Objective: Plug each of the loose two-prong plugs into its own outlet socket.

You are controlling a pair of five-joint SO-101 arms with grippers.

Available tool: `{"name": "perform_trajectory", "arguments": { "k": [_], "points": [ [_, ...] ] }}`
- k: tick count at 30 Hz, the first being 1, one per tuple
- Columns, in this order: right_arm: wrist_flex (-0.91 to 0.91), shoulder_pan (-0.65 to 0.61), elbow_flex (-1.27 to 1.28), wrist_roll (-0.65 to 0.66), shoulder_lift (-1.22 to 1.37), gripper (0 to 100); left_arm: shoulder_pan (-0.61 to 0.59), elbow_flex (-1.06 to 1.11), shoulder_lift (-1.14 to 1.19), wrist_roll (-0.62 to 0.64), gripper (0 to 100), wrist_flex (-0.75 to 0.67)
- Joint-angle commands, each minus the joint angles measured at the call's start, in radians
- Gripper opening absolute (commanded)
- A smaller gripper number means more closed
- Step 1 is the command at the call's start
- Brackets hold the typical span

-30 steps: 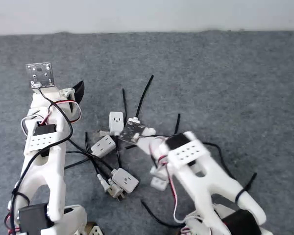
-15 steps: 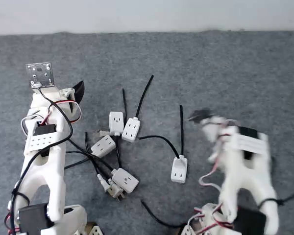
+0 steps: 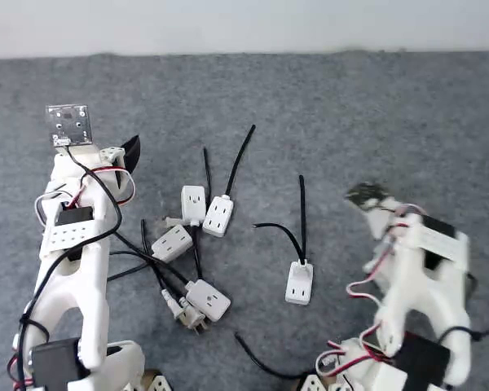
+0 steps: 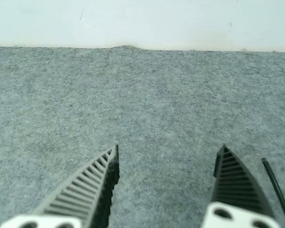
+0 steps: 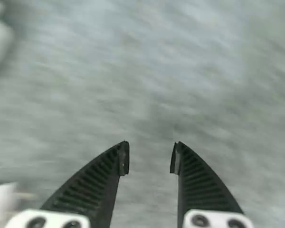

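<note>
Right wrist view: ribbed, tapered claw (image 5: 151, 144) over seemingly nubby grey carpet (image 5: 133, 71)

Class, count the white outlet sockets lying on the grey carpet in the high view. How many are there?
5. Centre pair: back socket and neighbour socket. Left socket. Front socket. Lone right socket. Others may be hidden.

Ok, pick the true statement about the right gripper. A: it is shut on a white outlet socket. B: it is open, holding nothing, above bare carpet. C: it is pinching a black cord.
B: in the right wrist view the right gripper stands open, with nothing but the grey carpet showing through its gap.
</note>
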Motion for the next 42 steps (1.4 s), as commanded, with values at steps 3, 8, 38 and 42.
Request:
{"name": "perform_trajectory", "arguments": {
  "k": [3, 8, 38, 42],
  "points": [
    [0.352, -0.275, -0.219, -0.255, -0.002, 14.7, 0.000, -0.005, -0.005, -0.018, 31, -0.021],
    [0.575, -0.433, -0.373, -0.336, -0.002, 14.7, 0.000, -0.005, -0.005, -0.021, 31, -0.021],
    [0.489, -0.831, -0.325, -0.359, 0.012, 14.7, 0.002, -0.005, -0.005, -0.021, 31, -0.023],
    [0.314, -0.829, -0.184, -0.356, 0.012, 14.8, 0.002, -0.005, -0.005, -0.021, 31, -0.023]
  ]
}}
